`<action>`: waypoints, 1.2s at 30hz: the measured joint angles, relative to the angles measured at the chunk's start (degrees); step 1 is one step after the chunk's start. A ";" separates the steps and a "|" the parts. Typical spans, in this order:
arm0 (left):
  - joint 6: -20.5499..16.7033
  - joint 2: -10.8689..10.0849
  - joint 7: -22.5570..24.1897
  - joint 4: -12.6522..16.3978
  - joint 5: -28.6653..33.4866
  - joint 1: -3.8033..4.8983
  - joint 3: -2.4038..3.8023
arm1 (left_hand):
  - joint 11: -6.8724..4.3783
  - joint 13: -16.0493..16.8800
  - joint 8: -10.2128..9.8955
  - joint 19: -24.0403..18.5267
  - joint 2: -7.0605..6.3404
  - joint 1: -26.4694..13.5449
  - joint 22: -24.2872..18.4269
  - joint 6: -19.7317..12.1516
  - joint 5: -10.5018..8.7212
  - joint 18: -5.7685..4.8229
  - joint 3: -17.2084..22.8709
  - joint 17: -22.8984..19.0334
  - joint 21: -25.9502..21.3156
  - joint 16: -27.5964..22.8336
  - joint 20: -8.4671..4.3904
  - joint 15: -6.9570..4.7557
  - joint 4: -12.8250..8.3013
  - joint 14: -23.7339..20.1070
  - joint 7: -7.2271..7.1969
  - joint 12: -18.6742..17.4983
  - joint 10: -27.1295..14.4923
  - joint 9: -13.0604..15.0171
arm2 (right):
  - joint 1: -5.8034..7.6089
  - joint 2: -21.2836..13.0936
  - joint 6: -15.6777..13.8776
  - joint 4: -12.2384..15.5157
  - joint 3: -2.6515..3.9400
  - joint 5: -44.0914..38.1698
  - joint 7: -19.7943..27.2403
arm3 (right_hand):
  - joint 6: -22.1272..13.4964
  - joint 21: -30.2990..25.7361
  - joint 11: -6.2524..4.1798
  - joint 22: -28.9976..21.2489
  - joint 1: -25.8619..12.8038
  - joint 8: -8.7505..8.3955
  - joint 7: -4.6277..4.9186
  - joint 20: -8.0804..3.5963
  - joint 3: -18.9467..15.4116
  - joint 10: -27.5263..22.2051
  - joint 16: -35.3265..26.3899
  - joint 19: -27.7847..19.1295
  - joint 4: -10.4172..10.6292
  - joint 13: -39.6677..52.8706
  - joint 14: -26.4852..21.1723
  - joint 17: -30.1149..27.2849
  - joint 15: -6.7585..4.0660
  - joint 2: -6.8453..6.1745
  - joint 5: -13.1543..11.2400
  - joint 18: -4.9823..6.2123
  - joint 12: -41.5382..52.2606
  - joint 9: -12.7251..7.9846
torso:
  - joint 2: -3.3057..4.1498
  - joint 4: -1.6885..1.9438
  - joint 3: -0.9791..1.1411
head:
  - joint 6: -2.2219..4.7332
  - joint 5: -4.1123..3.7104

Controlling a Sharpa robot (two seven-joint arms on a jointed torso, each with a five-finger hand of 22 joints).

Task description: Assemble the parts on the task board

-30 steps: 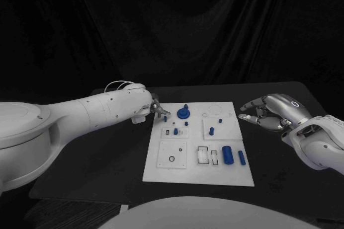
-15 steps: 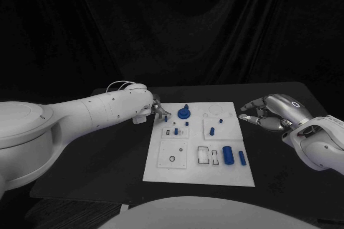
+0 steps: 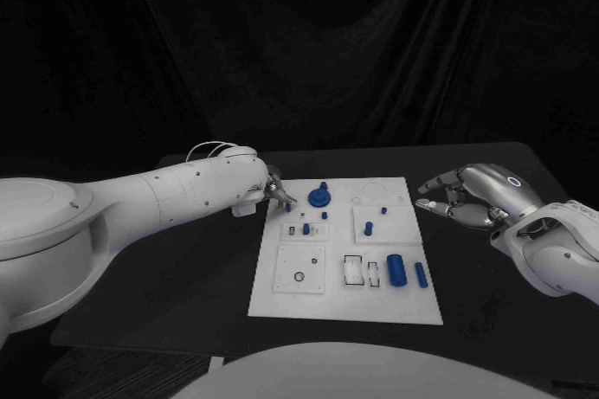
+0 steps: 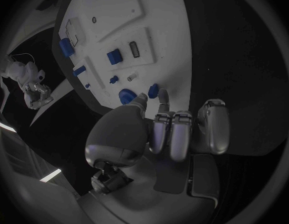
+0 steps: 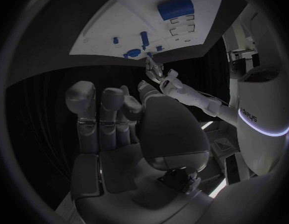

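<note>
- The task board [image 3: 281,286] lies at the table [image 3: 187,269] centre and carries blue parts: one large cylinder [image 3: 396,270] and one slim bar [image 3: 421,275] at 5 o'clock, one round knob [image 3: 319,195] at 12 o'clock.
- Left hand [image 3: 270,192] hovers over a small blue peg [image 3: 288,206] at the board's 11 o'clock corner.
- Right hand [image 3: 472,196] hovers off the board's 2 o'clock edge, fingers curled, holding nothing.

The far left corner of the white rectangular task board [image 3: 327,288] is occupied by the silver left hand [image 3: 273,194], with a small blue peg [image 3: 288,206] at its fingertips. Just beside it on the board, a round blue knob [image 3: 319,195] stands upright. Bare black table [image 3: 187,269] is left along the board's left edge. Beyond the board's right edge, well apart from it, the silver right hand [image 3: 472,197] is held above the table.
</note>
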 measured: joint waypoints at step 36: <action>1.14 0.17 1.02 -0.27 -0.02 -0.12 0.01 | -0.30 0.00 -3.53 -0.42 -2.34 2.56 0.00 1.15 12.06 0.01 16.14 0.00 -0.51 0.00 -0.42 0.00 -8.23 0.00 -0.70 0.00 0.13 0.29 | -0.85 -0.36 -0.21 0.11 0.00 0.00 0.62 | 0.21 0.22 0.00 -0.02 0.00 0.00 0.21 0.00 0.00 0.00 0.00 0.00 0.00 -0.09 0.00 -0.05 0.00 0.00 0.00 0.00 0.00 0.01 | -0.02 -0.03 -0.01 | 0.00 0.03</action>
